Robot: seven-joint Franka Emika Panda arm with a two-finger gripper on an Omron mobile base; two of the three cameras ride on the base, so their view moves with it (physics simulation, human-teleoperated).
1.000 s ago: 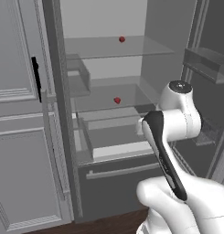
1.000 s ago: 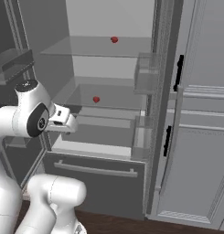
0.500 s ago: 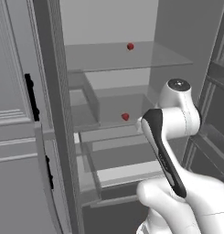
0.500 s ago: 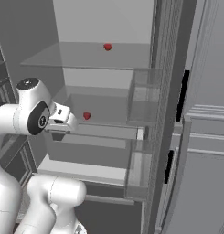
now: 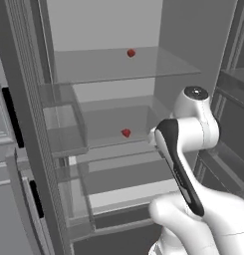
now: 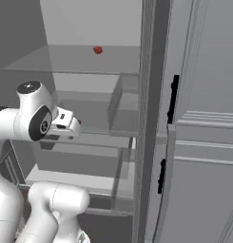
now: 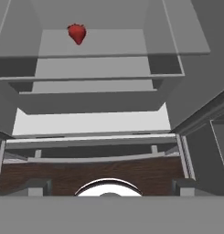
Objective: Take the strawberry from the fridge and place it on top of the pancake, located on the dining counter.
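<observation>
Closer now: your base has driven toward the fridge (image 5: pixel 98 30), so its open interior looms larger in both base views than a second ago, and the doors and side cabinets have slid toward the edges. The berries sit where they sat on their shelves; only the cameras moved.

From the left base view, you have one strawberry (image 5: pixel 126 133) on the middle glass shelf (image 5: pixel 108 124), just left of your white arm's wrist and a little ahead of it. A second berry (image 5: pixel 131 53) rests on the upper shelf (image 5: pixel 93 64), well above the arm.

From the right base view, the hand (image 6: pixel 76 124) points into the fridge at middle-shelf height, with a sliver of red at its tip.

In the hand view, the strawberry lies upper left on the glass shelf, apart from the finger tips (image 7: pixel 38 186) at the bottom edge. Your hand is spread fully wide and grips nothing.
</observation>
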